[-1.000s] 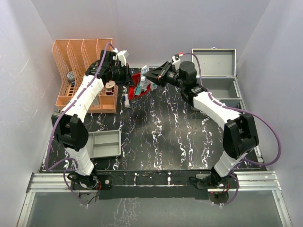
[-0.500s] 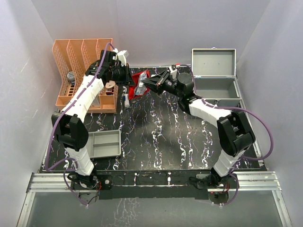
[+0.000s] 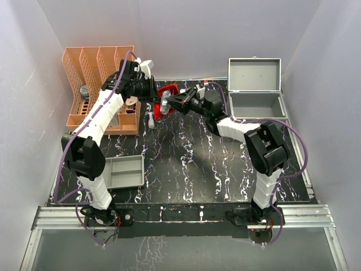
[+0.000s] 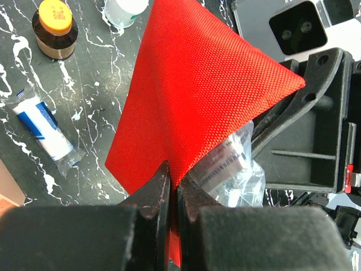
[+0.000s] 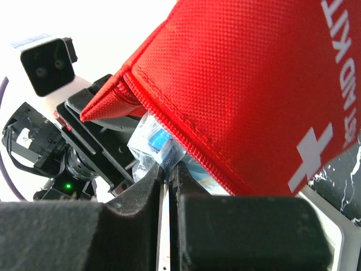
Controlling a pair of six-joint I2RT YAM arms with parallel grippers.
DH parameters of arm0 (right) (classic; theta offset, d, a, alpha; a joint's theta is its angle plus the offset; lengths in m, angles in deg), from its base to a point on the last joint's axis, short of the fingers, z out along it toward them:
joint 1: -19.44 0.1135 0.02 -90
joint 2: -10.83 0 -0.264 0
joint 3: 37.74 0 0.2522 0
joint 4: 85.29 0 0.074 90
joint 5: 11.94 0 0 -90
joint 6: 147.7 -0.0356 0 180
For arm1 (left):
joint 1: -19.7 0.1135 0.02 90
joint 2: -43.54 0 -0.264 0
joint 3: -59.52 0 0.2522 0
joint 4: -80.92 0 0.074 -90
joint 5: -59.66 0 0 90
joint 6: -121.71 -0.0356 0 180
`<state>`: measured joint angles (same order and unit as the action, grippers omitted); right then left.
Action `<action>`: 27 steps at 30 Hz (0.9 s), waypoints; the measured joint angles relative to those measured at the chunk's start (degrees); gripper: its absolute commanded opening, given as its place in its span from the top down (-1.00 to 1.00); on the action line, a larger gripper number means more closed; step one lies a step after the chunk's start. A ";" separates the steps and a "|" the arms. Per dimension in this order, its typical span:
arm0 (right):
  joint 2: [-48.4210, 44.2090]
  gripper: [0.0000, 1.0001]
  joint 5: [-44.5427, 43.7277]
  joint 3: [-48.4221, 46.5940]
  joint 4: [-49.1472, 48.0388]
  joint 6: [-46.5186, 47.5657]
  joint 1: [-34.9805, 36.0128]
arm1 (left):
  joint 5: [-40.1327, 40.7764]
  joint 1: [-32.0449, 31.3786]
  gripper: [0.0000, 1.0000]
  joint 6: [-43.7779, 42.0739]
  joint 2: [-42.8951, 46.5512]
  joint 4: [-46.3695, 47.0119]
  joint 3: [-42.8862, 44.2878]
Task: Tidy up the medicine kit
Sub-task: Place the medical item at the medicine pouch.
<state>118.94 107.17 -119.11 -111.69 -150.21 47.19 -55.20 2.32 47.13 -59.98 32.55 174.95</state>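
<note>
The red first-aid pouch point(image 3: 167, 90) hangs above the back of the table, between both grippers. My left gripper point(image 3: 151, 94) is shut on its fabric edge; in the left wrist view the jaws point(image 4: 174, 186) pinch the red pouch point(image 4: 197, 84). My right gripper point(image 3: 172, 102) is shut on a clear plastic packet with a blue-and-white box inside point(image 5: 155, 141), held at the pouch's open mouth under its red wall point(image 5: 265, 96). The jaws point(image 5: 169, 169) clamp the packet's plastic edge. The packet point(image 4: 234, 166) also shows in the left wrist view beside the pouch.
An amber bottle with an orange cap point(image 4: 54, 28), a white bottle point(image 4: 125, 8) and a wrapped bandage point(image 4: 48, 135) lie on the table below the pouch. An orange file rack point(image 3: 101, 84) stands at back left, an open grey case point(image 3: 256, 90) at back right, a grey tray point(image 3: 124, 171) at front left.
My right gripper has moved down with the packet, to the pouch's mouth. The pouch has swung up and right. My left arm has stayed in place.
</note>
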 measured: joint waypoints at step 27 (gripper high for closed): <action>2.14 1.00 -3.87 -7.89 10.54 5.07 -0.94 | -4.61 0.17 1.00 0.33 0.20 1.31 -0.28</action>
<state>121.08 103.30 -127.00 -101.15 -145.14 46.25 -59.82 2.49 47.46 -59.79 33.86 174.67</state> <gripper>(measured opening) 0.034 0.019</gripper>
